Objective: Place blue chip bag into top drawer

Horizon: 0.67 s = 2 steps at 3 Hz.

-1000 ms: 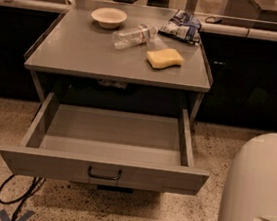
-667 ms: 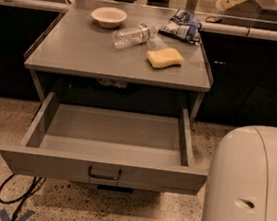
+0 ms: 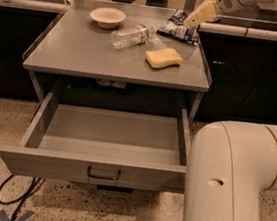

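Gripper [image 3: 193, 20]: located at the upper right of the camera view, over the rear right corner of the table [image 3: 70, 53]; it slants down and to the left from the wrist; its tip sits at the upper right edge of the blue chip bag [image 3: 174, 30]; contact between the two cannot be confirmed; whether the gripper is spread or pressed together cannot be told from this angle.

Blue chip bag: lying flat and crumpled on the table top, at the rear right, close to the back edge; not in the drawer.

Top drawer [image 3: 46, 164]: pulled well out toward the camera, directly below the table top; grey floor in full view; flat front panel facing the camera; dark wire handle [image 3: 103, 173] at the panel's centre.

Other items on the table top: a pale bowl [image 3: 107, 17] at the rear, left of centre, upright; a clear plastic bottle [image 3: 132, 35] on its side, between the bowl and the bag, just beside the bag; a yellow sponge [image 3: 163, 58] in front of the bag, near the right edge, apart from the bottle.

Robot arm [image 3: 230, 184]: large white casing fills the lower right foreground, just beside the drawer's right front corner.

Floor: speckled; a dark cable [image 3: 13, 199] loops below the drawer's left corner.
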Tool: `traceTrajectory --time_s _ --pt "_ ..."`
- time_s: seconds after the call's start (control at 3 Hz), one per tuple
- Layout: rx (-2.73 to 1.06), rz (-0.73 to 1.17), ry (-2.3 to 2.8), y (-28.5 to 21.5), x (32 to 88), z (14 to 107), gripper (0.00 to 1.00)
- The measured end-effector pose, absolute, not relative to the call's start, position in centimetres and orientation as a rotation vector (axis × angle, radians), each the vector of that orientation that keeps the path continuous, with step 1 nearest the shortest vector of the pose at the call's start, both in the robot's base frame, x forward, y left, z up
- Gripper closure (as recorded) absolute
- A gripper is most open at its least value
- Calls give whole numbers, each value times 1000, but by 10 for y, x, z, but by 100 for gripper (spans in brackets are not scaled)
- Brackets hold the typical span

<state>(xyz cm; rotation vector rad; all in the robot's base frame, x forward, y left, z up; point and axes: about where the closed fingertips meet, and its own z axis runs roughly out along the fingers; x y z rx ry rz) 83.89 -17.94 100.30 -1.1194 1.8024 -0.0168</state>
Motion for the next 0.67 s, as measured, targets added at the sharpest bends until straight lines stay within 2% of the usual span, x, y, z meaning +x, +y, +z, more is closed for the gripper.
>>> traceTrajectory --time_s 0.67 --pt "-1181 67 1802 -157 848 963 0"
